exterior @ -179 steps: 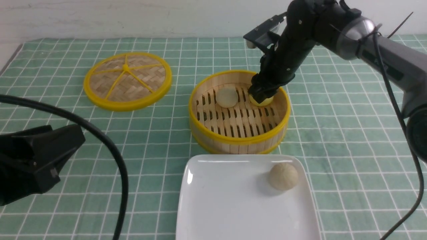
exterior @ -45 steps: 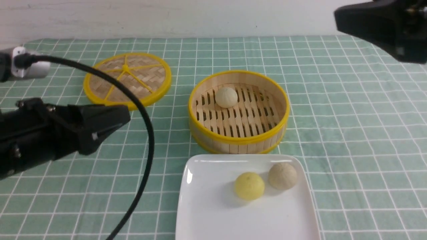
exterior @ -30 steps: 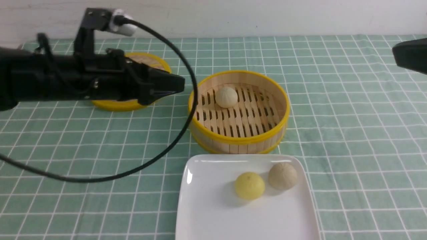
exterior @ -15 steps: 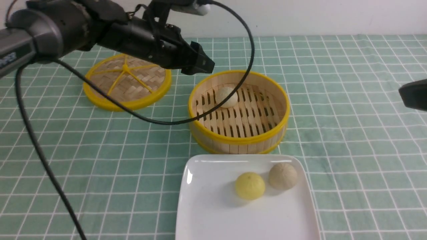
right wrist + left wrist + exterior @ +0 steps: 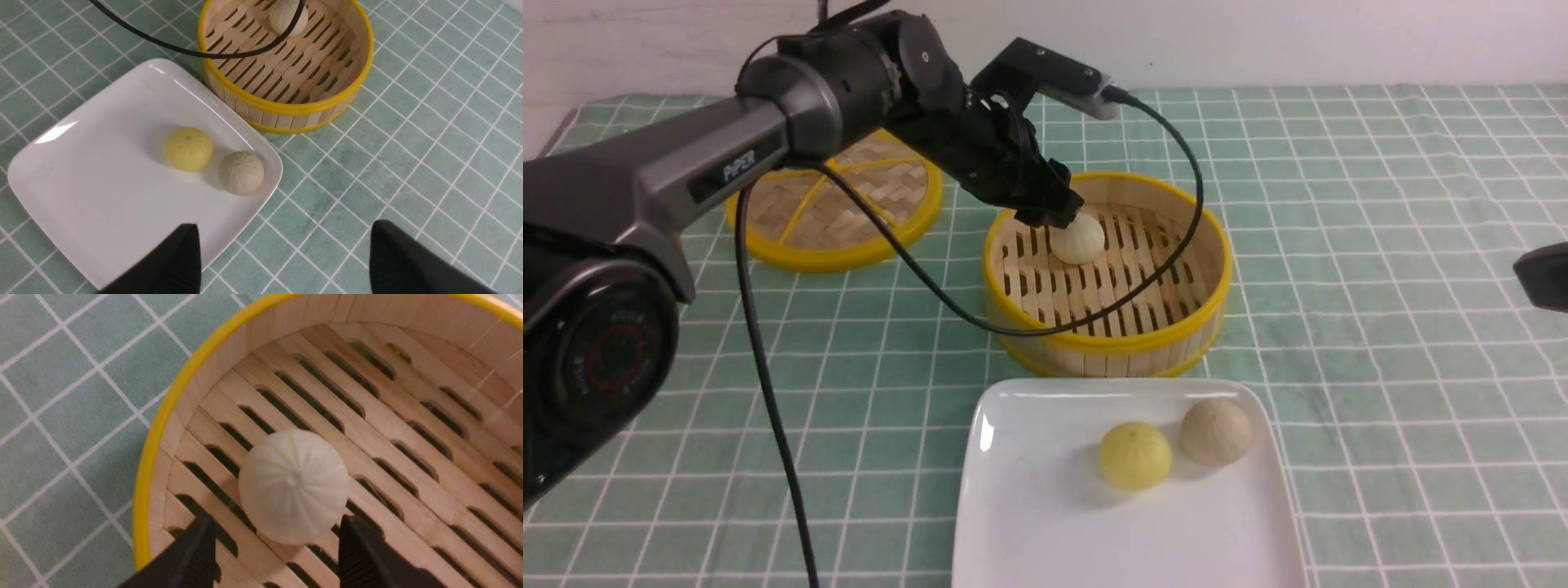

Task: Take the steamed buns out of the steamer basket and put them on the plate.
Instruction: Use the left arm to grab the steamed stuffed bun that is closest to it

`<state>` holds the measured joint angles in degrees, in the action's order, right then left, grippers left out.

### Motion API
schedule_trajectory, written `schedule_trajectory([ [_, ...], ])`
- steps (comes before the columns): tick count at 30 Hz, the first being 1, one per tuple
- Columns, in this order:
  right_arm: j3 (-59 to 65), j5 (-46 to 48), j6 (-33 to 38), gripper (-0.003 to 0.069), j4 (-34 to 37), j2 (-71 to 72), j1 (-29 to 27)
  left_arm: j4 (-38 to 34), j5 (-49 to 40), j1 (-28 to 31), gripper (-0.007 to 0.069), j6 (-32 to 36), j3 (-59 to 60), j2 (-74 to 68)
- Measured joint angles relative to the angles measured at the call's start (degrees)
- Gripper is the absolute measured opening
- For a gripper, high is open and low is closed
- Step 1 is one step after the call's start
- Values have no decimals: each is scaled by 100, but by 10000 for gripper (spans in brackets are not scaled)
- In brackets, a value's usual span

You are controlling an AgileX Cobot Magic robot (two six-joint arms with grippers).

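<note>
The left jaws stood released astride the pale bun (image 5: 293,486), not yet pinching; it sat near eleven o'clock on the steamer basket (image 5: 1107,343) floor. The yellow bun (image 5: 1134,455) and beige bun (image 5: 1215,431) lay on the plate (image 5: 1029,531), at the basket's six o'clock. The right jaws hung released and empty. A close off-centre could squirt the round bun aside, or the near wall could snag a jaw tip.

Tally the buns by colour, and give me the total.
Pale buns: 2
Yellow bun: 1
Total: 3 buns, 1 in the basket and 2 on the plate.
</note>
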<state>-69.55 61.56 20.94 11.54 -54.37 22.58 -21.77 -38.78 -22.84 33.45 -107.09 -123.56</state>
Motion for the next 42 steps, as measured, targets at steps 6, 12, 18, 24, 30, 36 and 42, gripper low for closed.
schedule_trajectory([
  [6,0,203,-3,538,12,0,0,-31,292,-121,421,-12,-36,0],
  [12,0,439,-7,537,36,0,0,-118,479,-170,421,-12,-38,-41],
  [18,0,483,-7,537,41,0,0,-139,493,-259,421,-12,-45,-258],
  [24,0,541,-7,537,41,0,0,-139,585,-332,421,4,-45,-445],
  [30,0,548,-7,537,41,0,0,-133,892,-358,421,4,-45,-497],
  [36,0,562,-7,537,69,0,0,-25,929,-365,419,4,-45,-509],
  [42,0,562,-7,537,69,0,0,241,939,-365,316,4,-45,-509],
])
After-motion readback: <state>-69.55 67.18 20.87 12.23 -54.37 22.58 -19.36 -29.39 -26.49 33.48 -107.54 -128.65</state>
